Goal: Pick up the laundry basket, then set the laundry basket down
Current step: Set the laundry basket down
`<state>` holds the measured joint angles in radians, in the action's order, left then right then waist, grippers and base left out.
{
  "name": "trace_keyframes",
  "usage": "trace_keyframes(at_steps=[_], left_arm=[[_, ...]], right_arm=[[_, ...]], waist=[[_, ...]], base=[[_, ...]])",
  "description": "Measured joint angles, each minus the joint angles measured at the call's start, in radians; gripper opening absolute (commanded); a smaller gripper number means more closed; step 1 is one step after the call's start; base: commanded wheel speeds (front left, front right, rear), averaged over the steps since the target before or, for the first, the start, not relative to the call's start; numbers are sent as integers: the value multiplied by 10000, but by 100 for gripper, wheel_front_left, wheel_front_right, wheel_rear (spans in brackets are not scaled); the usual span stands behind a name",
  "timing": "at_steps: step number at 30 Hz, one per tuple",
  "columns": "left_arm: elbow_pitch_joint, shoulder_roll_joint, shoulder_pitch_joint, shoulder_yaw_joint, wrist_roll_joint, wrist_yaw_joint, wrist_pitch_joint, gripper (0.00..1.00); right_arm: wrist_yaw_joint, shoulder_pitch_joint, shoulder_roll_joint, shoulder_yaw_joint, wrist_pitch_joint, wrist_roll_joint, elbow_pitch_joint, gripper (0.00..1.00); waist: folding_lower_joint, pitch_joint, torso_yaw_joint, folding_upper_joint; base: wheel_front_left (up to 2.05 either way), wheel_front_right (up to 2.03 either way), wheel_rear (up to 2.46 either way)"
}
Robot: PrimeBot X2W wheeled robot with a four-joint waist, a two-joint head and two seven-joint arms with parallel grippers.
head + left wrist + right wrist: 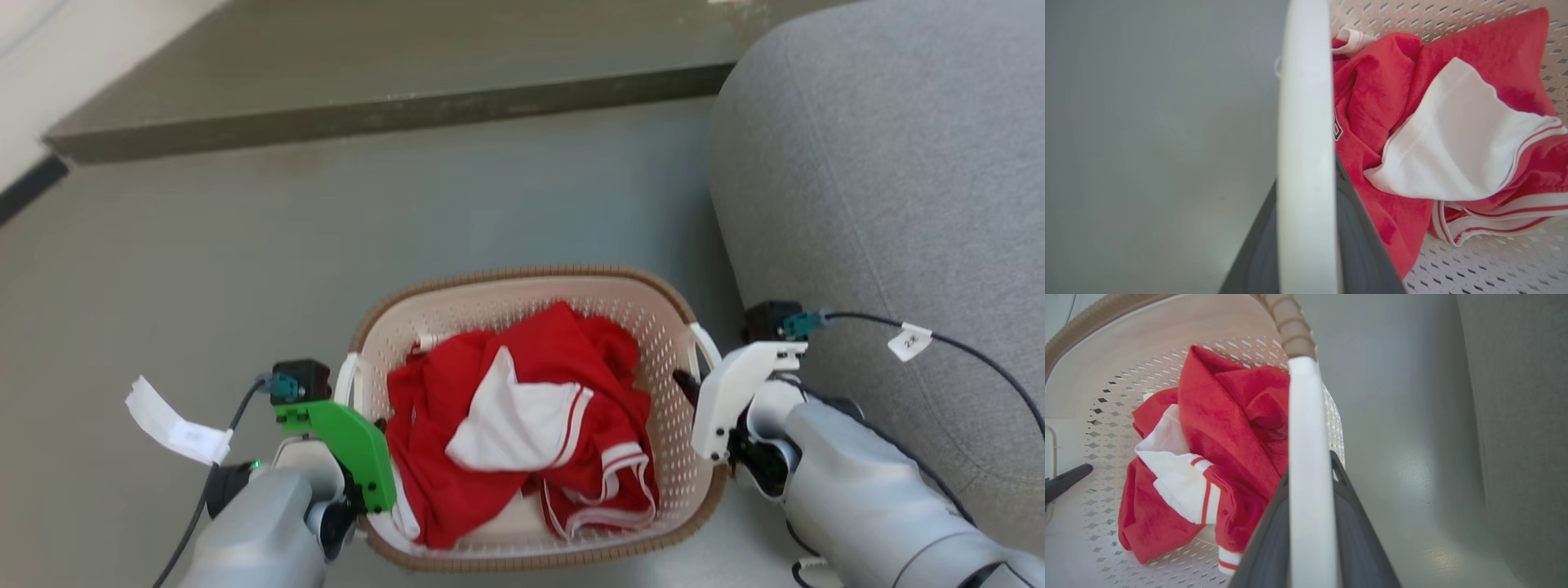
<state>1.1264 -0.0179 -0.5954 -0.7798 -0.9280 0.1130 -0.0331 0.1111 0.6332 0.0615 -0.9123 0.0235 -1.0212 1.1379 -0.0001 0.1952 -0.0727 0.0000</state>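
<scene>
The laundry basket point(522, 279), cream and perforated with a brown woven-look rim, lies just in front of me and holds red and white clothes point(522, 416). My left gripper point(374, 426), under a green cover, is shut on the basket's left white handle point(1304, 143), which runs between its dark fingers point(1361, 245). On the opposite side my right gripper point(690, 385), white-covered, is shut on the other white handle point(1308, 457) between its fingers point(1265, 547). Whether the basket's base touches the grey floor I cannot tell.
A grey upholstered sofa point(898, 163) bulges close on the right, next to my right arm. A darker raised step point(367, 106) crosses the back. Open grey floor point(204, 269) spreads to the left and ahead. Tagged cables point(175, 429) hang from both wrists.
</scene>
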Motion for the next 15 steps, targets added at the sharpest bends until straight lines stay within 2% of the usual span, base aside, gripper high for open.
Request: trace_keyframes(at_steps=[15], left_arm=[[40,-59,-1472,121,180,-36,796,0]], right_arm=[[0,1467,21,31,-796,295,15,0]], waist=[[1,1969,-5,0]], base=[[0,0,0]])
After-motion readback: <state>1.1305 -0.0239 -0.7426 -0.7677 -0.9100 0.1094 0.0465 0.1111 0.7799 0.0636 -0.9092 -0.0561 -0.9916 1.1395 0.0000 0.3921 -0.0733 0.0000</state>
